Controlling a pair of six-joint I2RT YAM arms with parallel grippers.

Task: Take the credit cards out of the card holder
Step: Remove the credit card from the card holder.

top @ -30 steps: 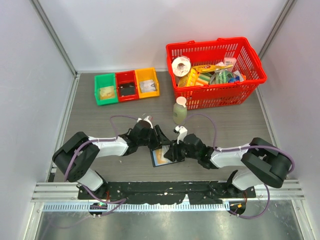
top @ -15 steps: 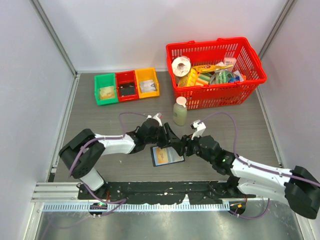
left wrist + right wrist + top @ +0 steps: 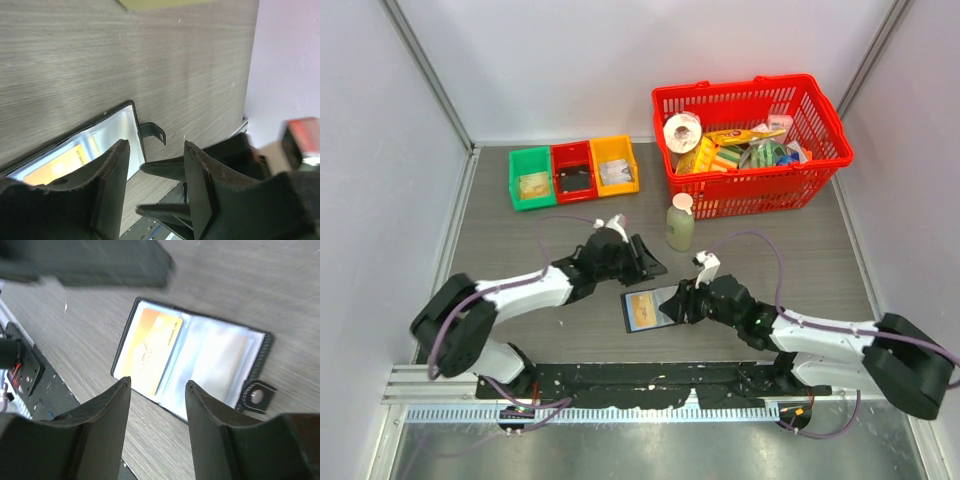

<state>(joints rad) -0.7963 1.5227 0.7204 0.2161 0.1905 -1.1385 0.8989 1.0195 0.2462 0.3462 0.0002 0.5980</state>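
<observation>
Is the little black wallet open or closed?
Open. The card holder lies spread flat on the table, its pale inner faces up, with an orange card showing on one side.

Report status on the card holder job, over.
Left gripper and right gripper both open, empty. Card holder lies open on the table, orange card in its sleeve, not yet out. Bottle stands apart, not blocking.
</observation>
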